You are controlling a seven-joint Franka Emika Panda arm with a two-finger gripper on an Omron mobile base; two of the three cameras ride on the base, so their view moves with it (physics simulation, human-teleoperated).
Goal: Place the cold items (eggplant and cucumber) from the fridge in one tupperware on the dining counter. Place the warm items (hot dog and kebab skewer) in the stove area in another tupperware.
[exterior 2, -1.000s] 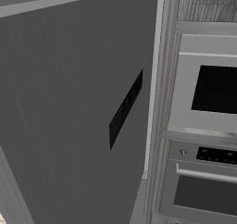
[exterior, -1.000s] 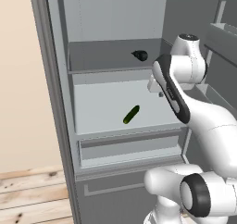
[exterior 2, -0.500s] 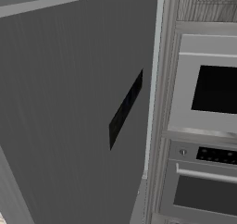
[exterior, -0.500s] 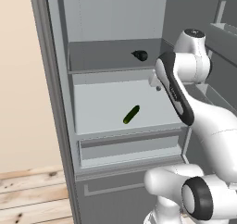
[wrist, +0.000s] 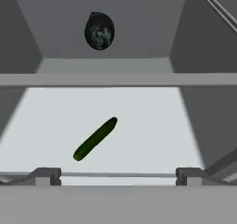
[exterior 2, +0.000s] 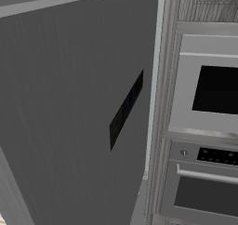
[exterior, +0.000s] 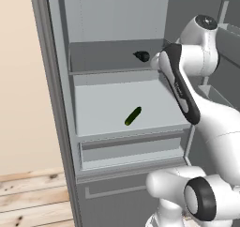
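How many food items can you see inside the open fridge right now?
2. The eggplant sits on the upper shelf toward the back; the cucumber lies diagonally on the shelf below. More could be hidden in the drawer beneath.

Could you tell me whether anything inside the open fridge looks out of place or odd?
Nothing stands out. The cucumber lies loose at a slant on the lower shelf, and the dark eggplant rests on the shelf above; nothing is spilled or damaged.
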